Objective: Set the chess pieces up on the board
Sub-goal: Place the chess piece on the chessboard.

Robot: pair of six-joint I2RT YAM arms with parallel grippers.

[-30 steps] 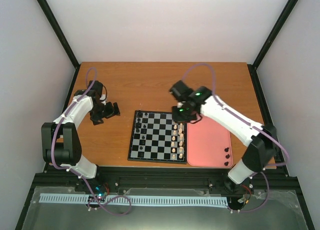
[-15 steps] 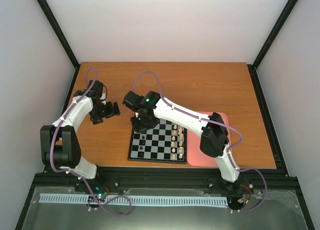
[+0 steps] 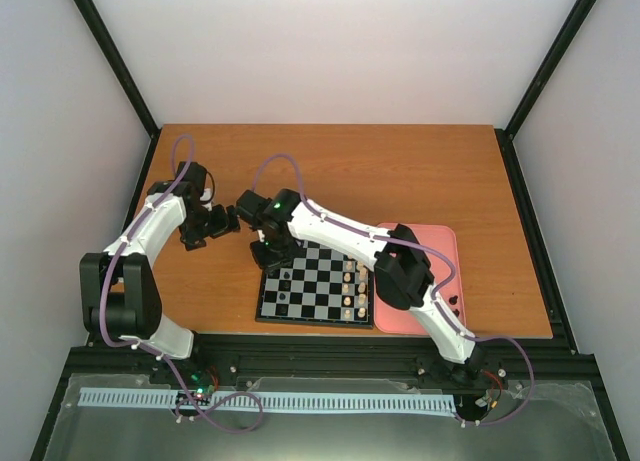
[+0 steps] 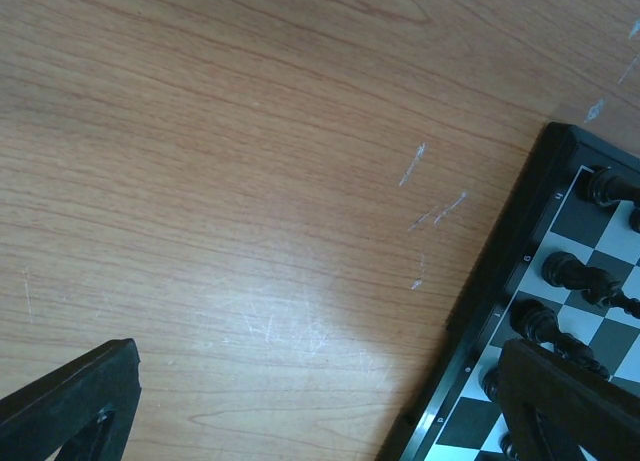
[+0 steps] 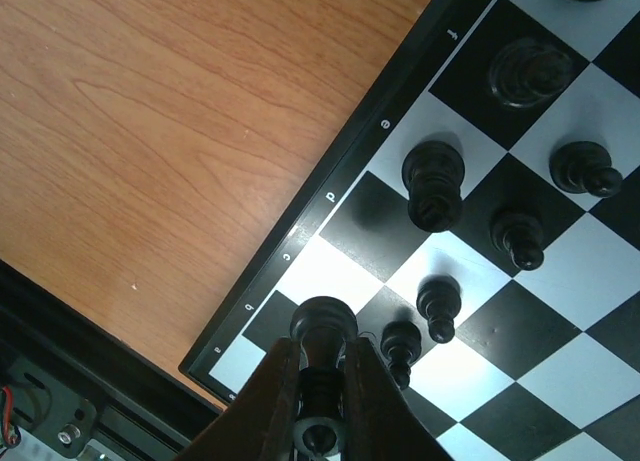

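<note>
Swung across from the pink tray (image 3: 446, 253), right gripper (image 5: 318, 353) now holds one black piece (image 5: 322, 323) clamped above the board (image 5: 318, 209) edge squares, seemingly ready for placing; left gripper (image 3: 208, 224) hangs wide open alongside.

The board (image 3: 315, 291) lies on the table (image 3: 400, 171), the tray (image 3: 447, 243) just right of it.

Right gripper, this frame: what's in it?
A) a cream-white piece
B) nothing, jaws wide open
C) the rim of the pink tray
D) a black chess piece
D: in the right wrist view the right gripper is closed on a black chess piece, held above the squares next to the rim of the board.
</note>
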